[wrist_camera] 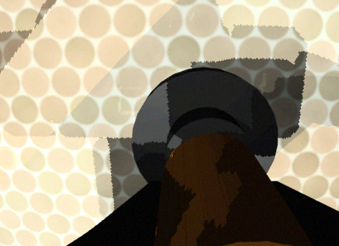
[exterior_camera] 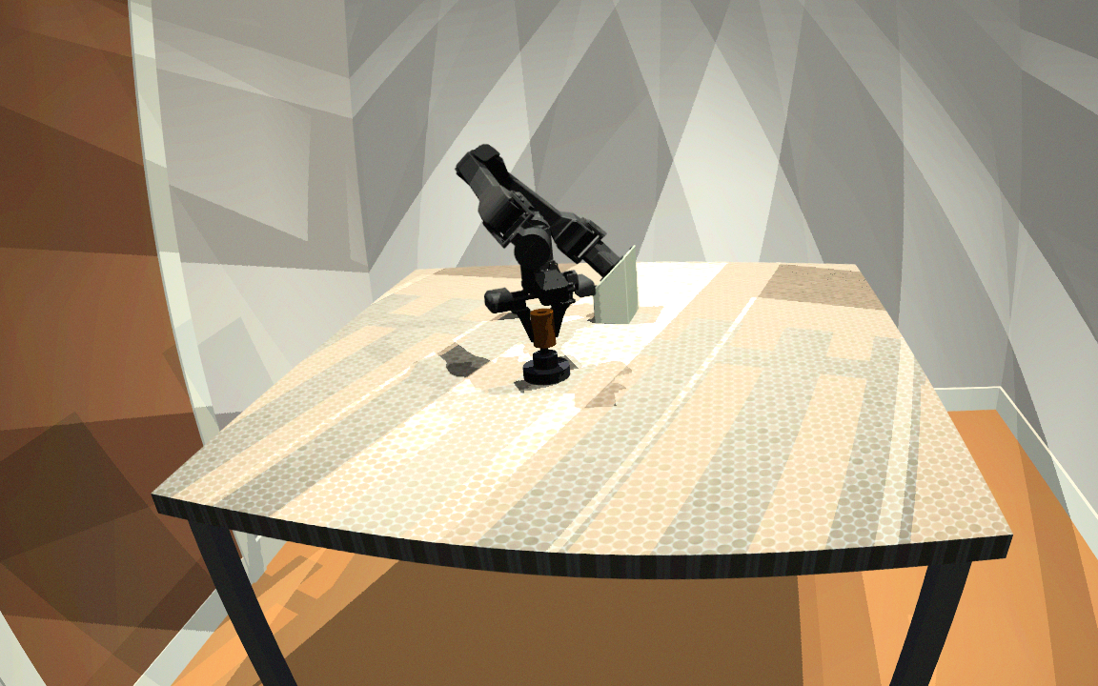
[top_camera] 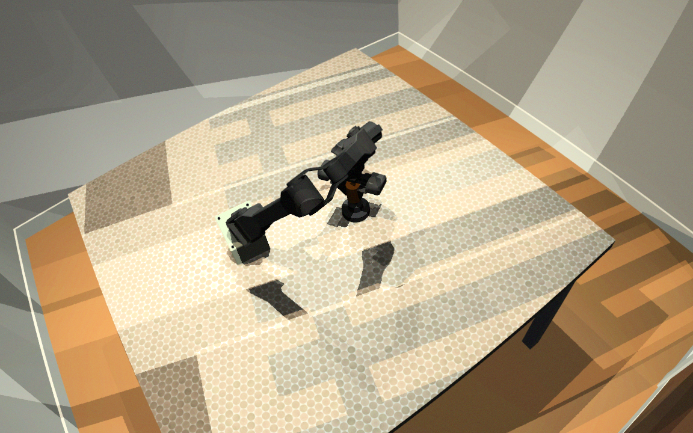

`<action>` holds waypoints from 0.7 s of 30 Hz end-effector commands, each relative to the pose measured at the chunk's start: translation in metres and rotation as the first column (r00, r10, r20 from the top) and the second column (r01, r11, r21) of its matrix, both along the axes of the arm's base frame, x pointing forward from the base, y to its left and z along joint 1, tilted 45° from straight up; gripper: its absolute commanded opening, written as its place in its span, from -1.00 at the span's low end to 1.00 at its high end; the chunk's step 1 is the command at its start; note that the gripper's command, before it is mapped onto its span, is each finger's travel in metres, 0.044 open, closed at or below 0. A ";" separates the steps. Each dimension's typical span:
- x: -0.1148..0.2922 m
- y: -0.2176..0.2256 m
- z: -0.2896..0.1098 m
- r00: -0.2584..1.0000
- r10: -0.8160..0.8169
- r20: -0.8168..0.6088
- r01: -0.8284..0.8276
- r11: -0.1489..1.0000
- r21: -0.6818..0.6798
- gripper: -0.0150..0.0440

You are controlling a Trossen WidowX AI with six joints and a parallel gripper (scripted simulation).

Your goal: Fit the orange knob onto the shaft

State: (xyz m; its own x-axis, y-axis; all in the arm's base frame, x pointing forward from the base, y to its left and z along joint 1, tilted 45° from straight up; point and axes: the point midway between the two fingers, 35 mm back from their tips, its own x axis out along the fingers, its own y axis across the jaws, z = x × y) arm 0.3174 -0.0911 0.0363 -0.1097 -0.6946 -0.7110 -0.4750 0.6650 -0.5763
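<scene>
The orange knob (top_camera: pixel 354 195) (exterior_camera: pixel 543 329) (wrist_camera: pixel 208 189) is an upright cylinder, mostly in shadow. My gripper (top_camera: pixel 353 198) (exterior_camera: pixel 544 334) (wrist_camera: pixel 213 191) is shut on it, with one dark finger on each side. The dark round pedestal (top_camera: pixel 355 215) (exterior_camera: pixel 546 373) (wrist_camera: pixel 208 85) stands on the table directly below, a wide disc with a narrower raised step. In the exterior view the knob's lower end is just above that step, with a small gap. The shaft is almost wholly hidden, so its flat side and how far it sits inside the knob cannot be told.
The arm's base is fixed to a pale green plate (exterior_camera: pixel 617 293) (top_camera: pixel 223 219), behind the pedestal in the exterior view. The arm arches from it over the patterned table (top_camera: pixel 446 242) (exterior_camera: pixel 663 477). Dark shadows lie around the pedestal.
</scene>
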 end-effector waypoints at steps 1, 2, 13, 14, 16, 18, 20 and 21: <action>0.000 0.002 0.002 1.000 0.004 -0.001 -0.004 1.000 -0.001 -0.49; 0.000 0.002 0.002 1.000 0.004 -0.001 -0.004 1.000 -0.001 -0.49; 0.001 0.002 0.004 0.978 0.153 -0.144 -0.150 0.988 0.033 -0.49; 0.001 0.002 0.004 0.978 0.153 -0.144 -0.150 0.988 0.033 -0.49; 0.001 0.002 0.003 0.978 0.153 -0.144 -0.150 0.988 0.033 -0.49; 0.001 0.000 0.001 0.978 0.153 -0.144 -0.150 0.988 0.033 -0.49; 0.001 0.000 0.001 0.978 0.153 -0.144 -0.150 0.988 0.033 -0.49; 0.001 -0.001 0.001 0.978 0.153 -0.144 -0.150 0.988 0.033 -0.49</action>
State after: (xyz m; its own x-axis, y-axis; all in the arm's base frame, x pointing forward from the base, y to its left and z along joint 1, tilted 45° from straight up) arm 0.3181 -0.0918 0.0380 -0.1107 -0.6943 -0.7111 -0.6408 0.5968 -0.4829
